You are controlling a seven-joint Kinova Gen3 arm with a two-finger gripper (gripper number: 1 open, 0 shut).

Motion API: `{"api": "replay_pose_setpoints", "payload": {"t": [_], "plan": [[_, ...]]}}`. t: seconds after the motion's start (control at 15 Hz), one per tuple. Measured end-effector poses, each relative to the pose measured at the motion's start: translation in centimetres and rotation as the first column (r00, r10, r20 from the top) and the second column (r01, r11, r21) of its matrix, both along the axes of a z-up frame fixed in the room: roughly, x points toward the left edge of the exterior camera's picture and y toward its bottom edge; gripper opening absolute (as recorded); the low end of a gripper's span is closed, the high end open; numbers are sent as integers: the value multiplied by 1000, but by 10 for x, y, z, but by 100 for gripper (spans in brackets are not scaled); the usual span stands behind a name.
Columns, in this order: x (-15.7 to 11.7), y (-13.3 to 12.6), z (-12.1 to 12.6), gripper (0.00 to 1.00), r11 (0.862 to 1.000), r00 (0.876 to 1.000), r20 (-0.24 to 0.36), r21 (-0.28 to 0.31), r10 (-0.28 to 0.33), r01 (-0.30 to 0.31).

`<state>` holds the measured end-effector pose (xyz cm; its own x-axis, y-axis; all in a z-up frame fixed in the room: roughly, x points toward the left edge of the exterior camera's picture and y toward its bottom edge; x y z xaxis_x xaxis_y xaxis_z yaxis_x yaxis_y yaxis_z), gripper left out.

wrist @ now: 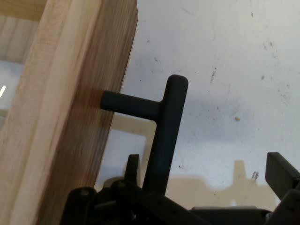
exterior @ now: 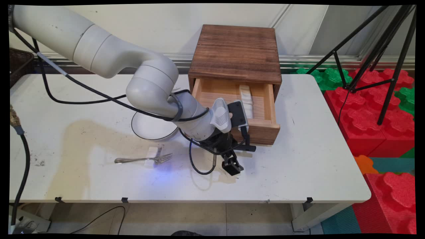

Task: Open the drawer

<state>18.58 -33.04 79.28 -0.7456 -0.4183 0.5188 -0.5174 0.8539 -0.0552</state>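
From the main view, the arm reaches in from the upper left and bends down so that the tool (exterior: 232, 164) sits low over the surface (exterior: 315, 172), just in front of the pulled-out drawer (exterior: 232, 96) of the wooden box (exterior: 235, 53); a fork (exterior: 142, 160) and a bowl (exterior: 149, 127) lie to its left. From the hand view, the black handle (wrist: 161, 136) on the drawer front (wrist: 61, 140) stands between the spread fingers (wrist: 281, 171), so the tool is open and grips nothing.
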Motion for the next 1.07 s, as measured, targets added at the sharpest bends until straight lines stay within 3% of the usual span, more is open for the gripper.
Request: {"api": "replay_pose_setpoints", "payload": {"t": [1.07], "plan": [[-4, 26, 5, 100, 1000, 1000, -9, -14, -27, 27]]}}
